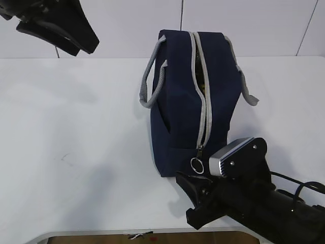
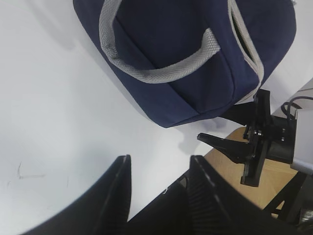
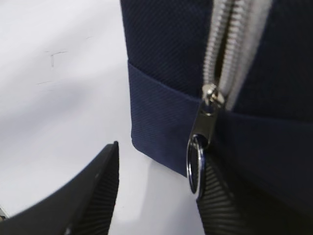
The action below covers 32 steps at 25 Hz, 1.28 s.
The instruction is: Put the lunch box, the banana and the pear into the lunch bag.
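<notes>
The navy lunch bag (image 1: 183,101) lies on the white table with its grey zipper facing me. It also shows in the left wrist view (image 2: 186,58) and the right wrist view (image 3: 166,63). The zipper slider and ring pull (image 1: 197,163) sit at the near, lower end. A narrow gap shows in the zipper near the far end. My right gripper (image 1: 189,201) is open just below the ring pull (image 3: 195,164), which rests against one finger (image 3: 220,205). My left gripper (image 1: 84,50) is open and empty, high at the upper left. The lunch box, banana and pear are out of view.
Grey webbing handles (image 1: 151,79) stick out on both sides of the bag. The table's front edge (image 1: 101,236) runs just under my right arm, with brown floor (image 2: 274,181) beyond it. A white wall stands behind the table.
</notes>
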Each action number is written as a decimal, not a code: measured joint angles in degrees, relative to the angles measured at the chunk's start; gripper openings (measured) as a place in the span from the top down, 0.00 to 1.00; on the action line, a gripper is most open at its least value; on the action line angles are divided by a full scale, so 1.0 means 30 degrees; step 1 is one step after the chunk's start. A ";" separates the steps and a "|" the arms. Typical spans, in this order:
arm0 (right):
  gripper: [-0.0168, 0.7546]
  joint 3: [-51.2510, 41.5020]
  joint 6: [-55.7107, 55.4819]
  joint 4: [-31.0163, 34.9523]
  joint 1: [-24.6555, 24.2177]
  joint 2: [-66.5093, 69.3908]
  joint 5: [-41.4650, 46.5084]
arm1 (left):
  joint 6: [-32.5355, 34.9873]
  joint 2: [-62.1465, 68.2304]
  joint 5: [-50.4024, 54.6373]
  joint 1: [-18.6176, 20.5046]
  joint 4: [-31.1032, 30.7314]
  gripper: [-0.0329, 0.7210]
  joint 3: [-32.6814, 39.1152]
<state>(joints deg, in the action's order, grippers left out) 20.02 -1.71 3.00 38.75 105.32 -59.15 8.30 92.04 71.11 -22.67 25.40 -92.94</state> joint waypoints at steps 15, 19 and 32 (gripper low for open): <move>0.45 -0.0379 0.0000 -0.0019 0.0000 0.0000 -0.0062 | -0.0044 0.0000 0.0000 0.0000 0.0118 0.58 0.0000; 0.45 -0.0412 0.0000 -0.0019 0.0000 0.0006 -0.0607 | -0.0087 0.0000 0.0000 0.0000 0.0196 0.58 0.0000; 0.56 -0.0412 0.0000 0.0290 0.0000 0.0039 -0.0678 | -0.0087 0.0000 0.0000 0.0000 0.0889 0.59 0.0000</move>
<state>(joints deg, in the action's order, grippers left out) 18.78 -1.71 3.87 38.75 105.44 -61.18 8.04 92.04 71.11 -22.67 28.06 -92.94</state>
